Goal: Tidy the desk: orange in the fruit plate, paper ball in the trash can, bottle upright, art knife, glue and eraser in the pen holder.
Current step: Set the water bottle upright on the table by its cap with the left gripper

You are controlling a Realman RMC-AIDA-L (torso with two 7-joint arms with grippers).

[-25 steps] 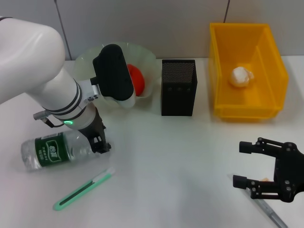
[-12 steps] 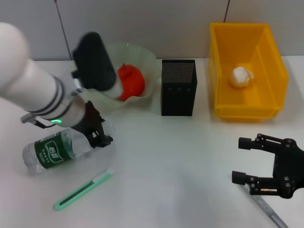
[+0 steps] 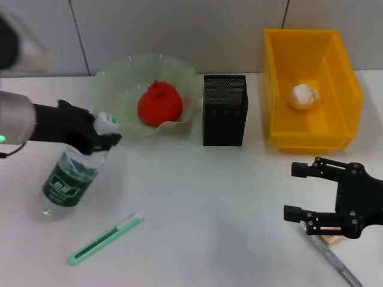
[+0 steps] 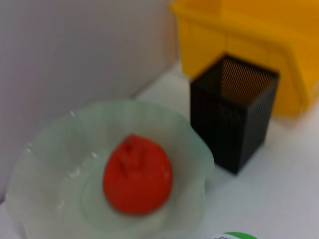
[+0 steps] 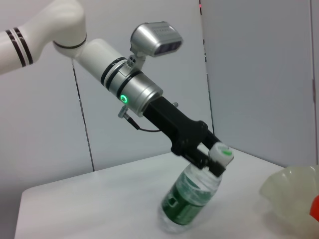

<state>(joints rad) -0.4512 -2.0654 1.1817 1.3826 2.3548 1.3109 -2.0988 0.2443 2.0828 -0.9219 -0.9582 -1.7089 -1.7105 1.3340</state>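
The left gripper [image 3: 100,136] clamps the neck of the bottle [image 3: 70,177], which leans tilted at about eight o'clock from the fruit plate [image 3: 114,78] holding the orange [image 3: 160,105], while the right gripper [image 3: 294,192] hovers wide open, empty, above the eraser [image 3: 331,239].

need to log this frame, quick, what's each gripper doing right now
Left gripper: shut on the bottle just below its cap, bottle tilted.
Right gripper: open, holding nothing, hovering over the table near the eraser.
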